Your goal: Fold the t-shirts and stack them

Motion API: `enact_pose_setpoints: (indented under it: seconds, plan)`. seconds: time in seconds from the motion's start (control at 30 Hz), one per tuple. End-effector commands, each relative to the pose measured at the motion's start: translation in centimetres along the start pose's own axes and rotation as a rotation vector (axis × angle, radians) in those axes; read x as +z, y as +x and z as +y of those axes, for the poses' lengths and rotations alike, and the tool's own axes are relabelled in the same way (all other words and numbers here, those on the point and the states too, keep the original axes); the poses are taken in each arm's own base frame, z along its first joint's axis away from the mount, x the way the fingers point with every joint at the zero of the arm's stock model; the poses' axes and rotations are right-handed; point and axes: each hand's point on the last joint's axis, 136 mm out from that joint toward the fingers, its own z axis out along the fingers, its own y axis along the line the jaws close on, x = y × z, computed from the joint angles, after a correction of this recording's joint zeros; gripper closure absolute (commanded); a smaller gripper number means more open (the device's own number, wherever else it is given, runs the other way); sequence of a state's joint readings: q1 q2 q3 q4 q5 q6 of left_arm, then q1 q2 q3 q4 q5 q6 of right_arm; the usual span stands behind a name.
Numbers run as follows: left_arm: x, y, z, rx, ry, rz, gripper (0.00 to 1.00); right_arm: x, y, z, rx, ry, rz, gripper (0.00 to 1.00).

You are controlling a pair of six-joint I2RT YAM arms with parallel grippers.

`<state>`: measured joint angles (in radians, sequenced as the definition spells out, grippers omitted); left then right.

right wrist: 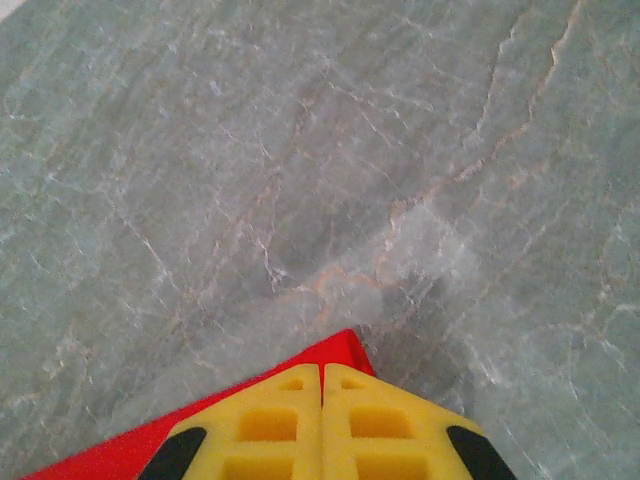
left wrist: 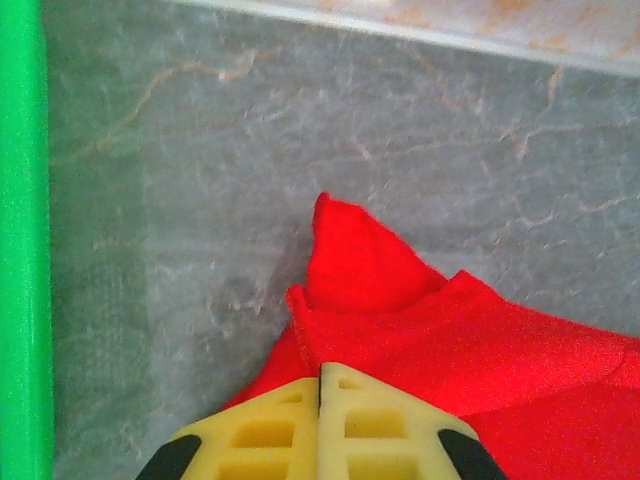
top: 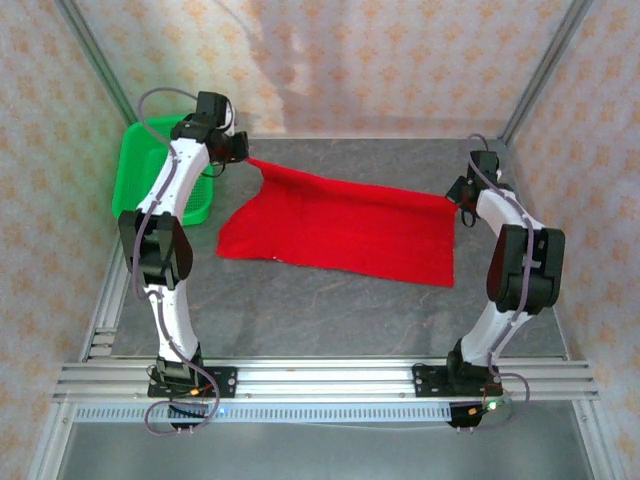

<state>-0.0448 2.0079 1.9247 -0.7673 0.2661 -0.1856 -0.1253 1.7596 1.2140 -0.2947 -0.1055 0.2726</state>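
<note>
t-shirt [top: 340, 232] stretched wide, left end effector [left wrist: 320, 385] pinching left corner, right end effector [right wrist: 322, 375] pinching right corner.

Bright red t-shirt [top: 340, 230]; grey, marble-veined table [top: 330, 310]; green basket [top: 135, 170]; peach floral-print walls [top: 400, 60]; my arms [top: 172, 195] white and black.

Left arm: rises from the near-left bench edge, elbow bent, forearm reaching toward the far-left corner.
Left pincer [top: 236, 150]: yellow fingers [left wrist: 270, 425] pressed together, pinching a shirt [top: 340, 225] corner.
Right arm: rises from the near-right edge, folded at the elbow, forearm leaning toward the left.
Right pincer [top: 463, 203]: fingers [right wrist: 380, 420] closed flush on the shirt's other corner.
</note>
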Motion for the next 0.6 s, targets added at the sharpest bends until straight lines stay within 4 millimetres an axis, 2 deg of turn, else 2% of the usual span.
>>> enact_pose_setpoints:
  seconds: [0.0, 0.03, 0.07, 0.23, 0.57]
  plan:
    - [-2.2, -0.5, 1.2, -0.025, -0.048, -0.065, 1.0, -1.5, -0.4, -0.4, 0.033, -0.012, -0.036, 1.0]
    - [-1.7, 0.3, 1.4, -0.032, -0.05, -0.048, 1.0, -1.5, 0.0, -0.6, 0.038, -0.011, -0.03, 1.0]
    - [-2.4, 0.5, 1.5, -0.038, -0.052, -0.058, 1.0, -1.6, 0.3, -0.7, 0.039, -0.013, -0.024, 1.0]
    - [-2.4, 3.5, 3.2, -0.077, -0.115, -0.031, 1.0, -1.8, 2.5, -1.9, 0.064, 0.0, 0.001, 1.0]
    - [-0.6, 9.8, 5.6, -0.174, -0.206, 0.073, 1.0, -1.8, 6.7, -3.8, 0.093, 0.024, 0.068, 1.0]
